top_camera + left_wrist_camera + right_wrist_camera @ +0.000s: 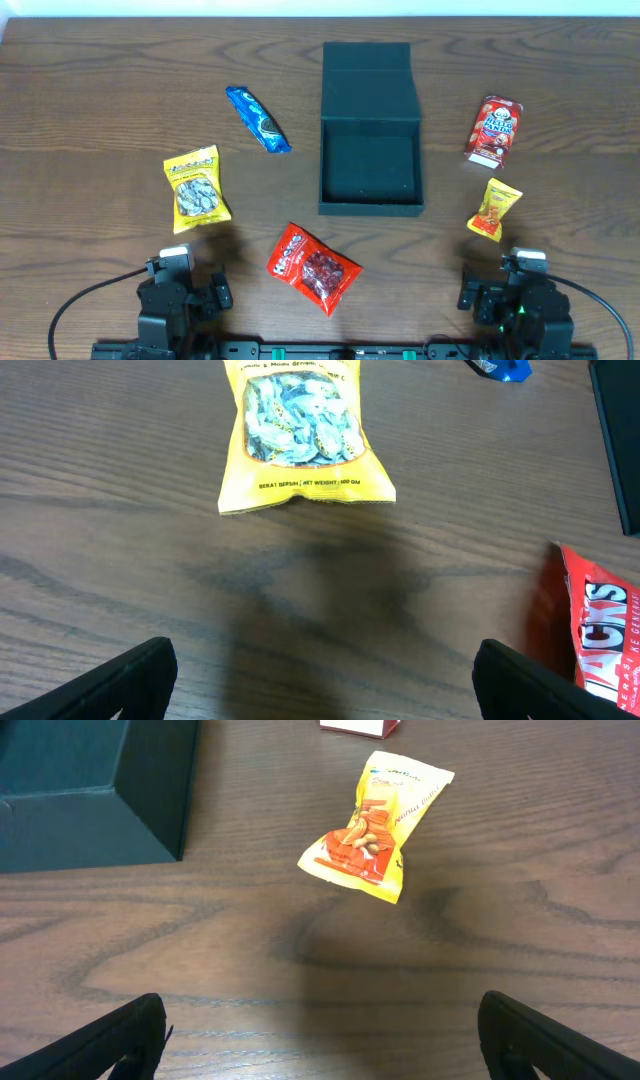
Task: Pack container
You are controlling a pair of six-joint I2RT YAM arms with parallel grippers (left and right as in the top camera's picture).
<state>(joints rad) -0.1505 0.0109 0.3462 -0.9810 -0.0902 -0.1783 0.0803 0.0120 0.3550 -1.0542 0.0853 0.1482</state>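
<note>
The dark green container [370, 165] stands open at the table's middle, its flap lid [369, 68] laid back and its inside bare; a corner of the container [95, 790] shows in the right wrist view. Around it lie a yellow candy packet [197, 188] [298, 430], a blue packet [258, 119], a red snack bag [313, 267] [600, 625], a red box [493, 131] and a small yellow-orange packet [495, 209] [375, 825]. My left gripper [325, 685] hangs open over bare wood near the front left. My right gripper [320, 1040] is open too, near the front right, short of the yellow-orange packet.
Both arm bases [175, 295] [520, 300] sit at the table's front edge with black cables trailing outward. The wooden table [100, 90] stretches wide around the packets.
</note>
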